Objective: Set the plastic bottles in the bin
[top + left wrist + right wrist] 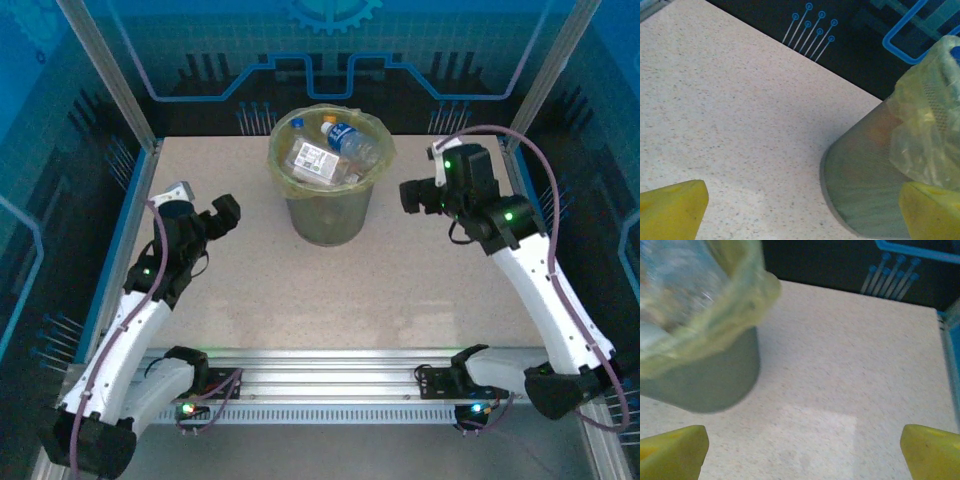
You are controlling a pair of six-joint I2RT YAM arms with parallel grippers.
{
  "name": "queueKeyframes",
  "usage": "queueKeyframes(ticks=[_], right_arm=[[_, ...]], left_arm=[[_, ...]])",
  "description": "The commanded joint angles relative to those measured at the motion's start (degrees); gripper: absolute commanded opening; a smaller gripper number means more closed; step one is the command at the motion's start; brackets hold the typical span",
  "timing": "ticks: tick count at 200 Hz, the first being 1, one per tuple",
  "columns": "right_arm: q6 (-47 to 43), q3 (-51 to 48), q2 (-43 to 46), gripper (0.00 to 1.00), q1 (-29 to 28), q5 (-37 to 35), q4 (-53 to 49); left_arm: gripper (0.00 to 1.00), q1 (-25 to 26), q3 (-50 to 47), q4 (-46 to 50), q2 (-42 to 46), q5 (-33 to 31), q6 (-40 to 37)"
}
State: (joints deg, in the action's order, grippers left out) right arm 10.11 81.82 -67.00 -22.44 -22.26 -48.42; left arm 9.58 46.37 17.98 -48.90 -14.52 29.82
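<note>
The olive-green bin stands at the back middle of the table, lined with a yellow-green bag. Several clear plastic bottles lie piled inside it, one with a blue label and cap on top. My left gripper hovers open to the left of the bin, nothing between its yellow fingertips; the bin's wall shows at the right of the left wrist view. My right gripper stands open to the right of the bin, empty. In the right wrist view the bin is at the upper left, bottles blurred inside.
The speckled tabletop is bare around the bin. Metal frame posts rise at the back corners, with dark blue-patterned walls behind. A rail runs along the near edge between the arm bases.
</note>
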Motion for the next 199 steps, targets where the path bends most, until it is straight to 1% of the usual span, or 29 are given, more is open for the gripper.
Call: queueKeyframes(ticks=[1, 21, 46, 68, 84, 108, 139, 175, 199], right_arm=[[2.67, -6.28, 3.36, 1.0, 1.34, -8.67, 4.46], [3.22, -13.37, 5.85, 1.0, 2.19, -11.11, 6.88], [3.72, -20.96, 8.06, 1.0, 3.9, -11.23, 11.22], [2.52, -28.87, 10.27, 1.0, 5.25, -11.23, 18.95], [1.39, -34.86, 11.93, 1.0, 7.1, -9.66, 24.51], [0.23, -41.66, 14.03, 1.0, 10.26, -5.8, 31.52], [-1.74, -48.3, 14.88, 1.0, 13.48, -1.99, 38.65], [-2.68, -54.23, 13.01, 1.0, 16.85, 0.77, 46.98], [-2.9, -56.05, 11.2, 1.0, 17.83, 2.52, 50.32]], left_arm=[[0.99, -0.57, -4.28, -5.82, 2.98, -4.0, -6.06], [0.99, -0.48, -8.8, -10.1, 5.13, -4.57, -10.31], [0.99, -0.51, -15.09, -16.9, 7.84, -5.65, -14.23], [0.99, -0.53, -19.42, -22.18, 8.74, -6.06, -17.13], [0.99, -0.5, -21.64, -25.36, 8.34, -6.04, -19.37], [0.99, -0.53, -25.1, -31.4, 6.36, -6.92, -22.45], [0.99, -0.53, -30.31, -43.29, 2.14, -6.69, -26.32], [0.99, -1.22, -32.54, -52.18, -3.6, -6.09, -29.75], [0.99, -2.84, -33.07, -56.69, -8.53, -4.02, -29.67]])
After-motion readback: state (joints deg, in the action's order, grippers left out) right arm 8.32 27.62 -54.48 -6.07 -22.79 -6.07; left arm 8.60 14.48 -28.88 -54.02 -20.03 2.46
